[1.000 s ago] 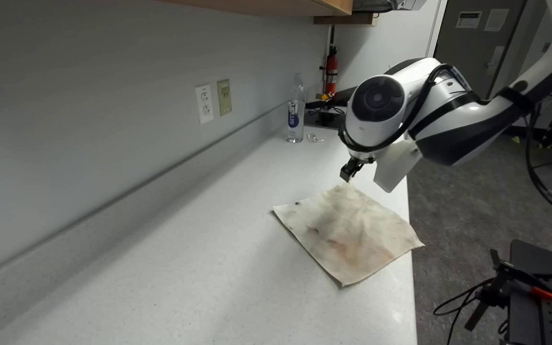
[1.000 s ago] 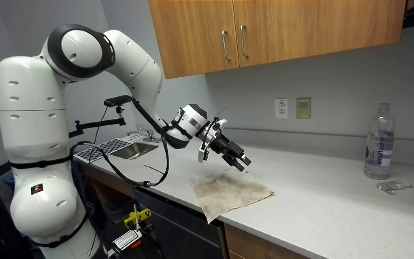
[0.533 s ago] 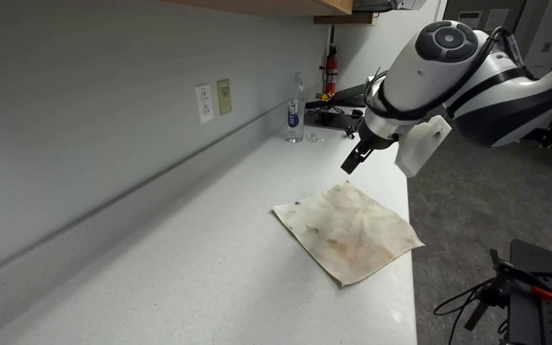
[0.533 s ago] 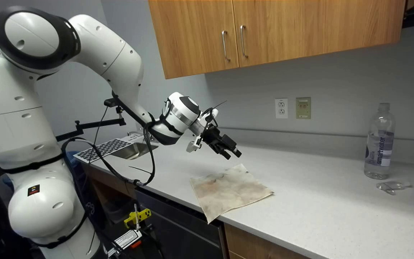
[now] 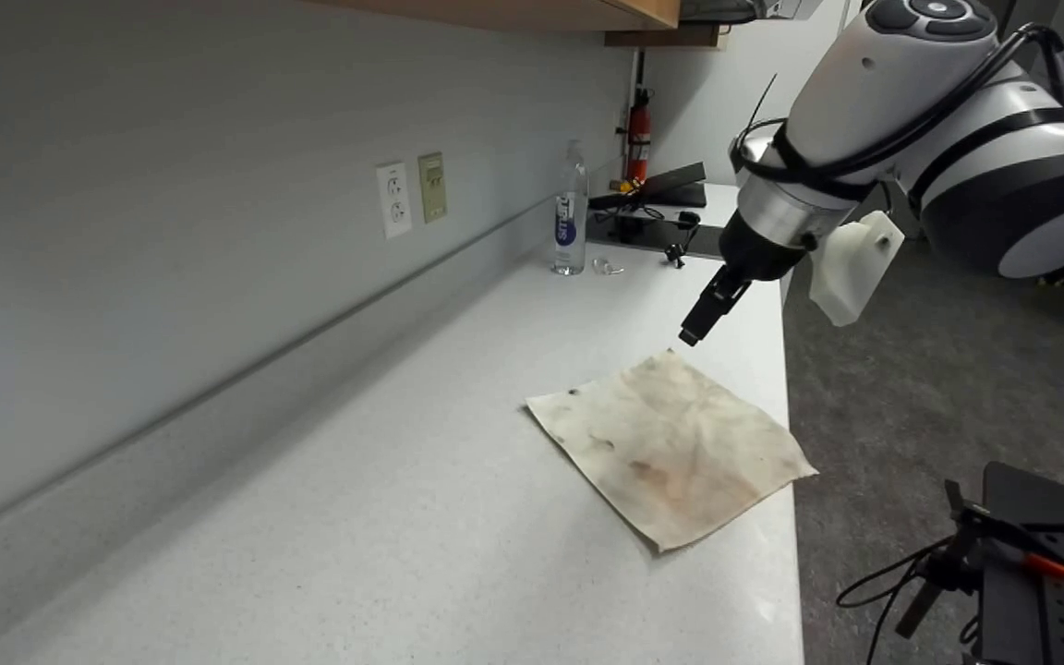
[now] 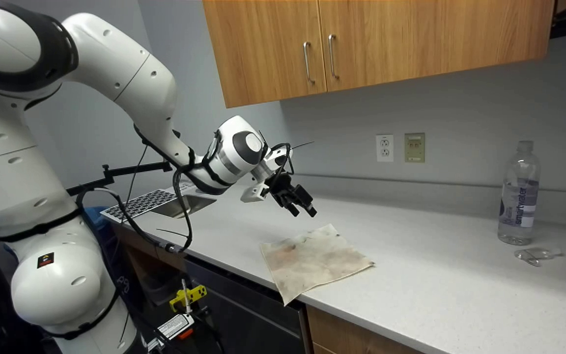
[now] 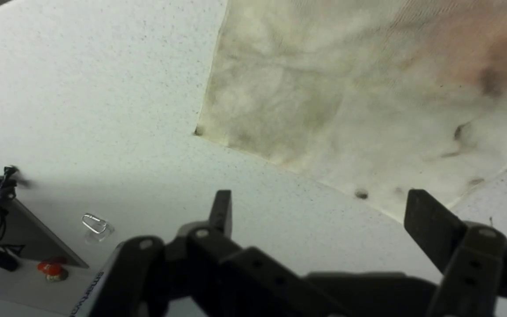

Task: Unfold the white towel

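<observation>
The white towel, off-white with brown and reddish stains, lies spread nearly flat on the counter in both exterior views point(image 5: 680, 453) point(image 6: 315, 260). One corner sticks out past the counter's front edge. Part of the towel also shows in the wrist view point(image 7: 324, 97), with one corner and dark spots along its edge. My gripper is open and empty in the wrist view point(image 7: 319, 198), its black fingers wide apart. It hovers above the counter near the towel's back corner, apart from the cloth, in both exterior views point(image 5: 691, 337) point(image 6: 304, 211).
A smartwater bottle point(image 6: 519, 196) stands near the wall with a clear plastic piece point(image 6: 537, 254) in front of it. A sink point(image 6: 183, 205) lies behind the arm. Wooden cabinets point(image 6: 376, 44) hang above the counter. Black cables and a dark device point(image 5: 652, 226) lie at the far end.
My gripper has lifted and drawn back from the towel's back corner, toward the robot's base. The arm has swung back with it. The towel lies in the same place.
</observation>
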Controlling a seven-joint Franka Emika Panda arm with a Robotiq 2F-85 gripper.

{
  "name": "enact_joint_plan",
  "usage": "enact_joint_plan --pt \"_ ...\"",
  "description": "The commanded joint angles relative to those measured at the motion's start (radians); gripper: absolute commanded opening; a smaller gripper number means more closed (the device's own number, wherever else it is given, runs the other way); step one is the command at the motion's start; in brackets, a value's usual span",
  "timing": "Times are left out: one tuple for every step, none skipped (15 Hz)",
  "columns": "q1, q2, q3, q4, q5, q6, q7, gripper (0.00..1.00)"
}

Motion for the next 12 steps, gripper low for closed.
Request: enact_joint_plan --pt "0.0 -0.136 0.011 -0.106 0.148 0.001 -0.137 1.0" --pt "0.022 -0.164 -0.007 -0.124 0.158 -0.005 -0.139 1.0" --pt "0.025 -0.195 -0.006 -0.145 0.173 -0.009 -0.142 1.0" --pt "0.0 -0.227 0.025 -0.17 0.223 -0.005 -0.177 1.0" --pt "-0.003 -0.258 0.031 -0.191 0.249 -0.007 -0.184 1.0" --pt "-0.004 -0.289 0.037 -0.216 0.287 -0.003 -0.205 1.0" --pt "0.007 -0.18 0.019 -0.138 0.215 -0.001 -0.144 1.0" --pt "-0.048 -0.21 0.081 -0.162 0.274 0.007 -0.184 1.0" --pt "-0.05 -0.232 0.085 -0.178 0.287 0.008 -0.193 1.0" --pt "-0.051 -0.247 0.087 -0.189 0.291 0.008 -0.195 1.0" --pt "-0.052 -0.254 0.088 -0.196 0.292 0.009 -0.196 1.0" --pt "-0.052 -0.258 0.088 -0.199 0.293 0.009 -0.197 1.0"
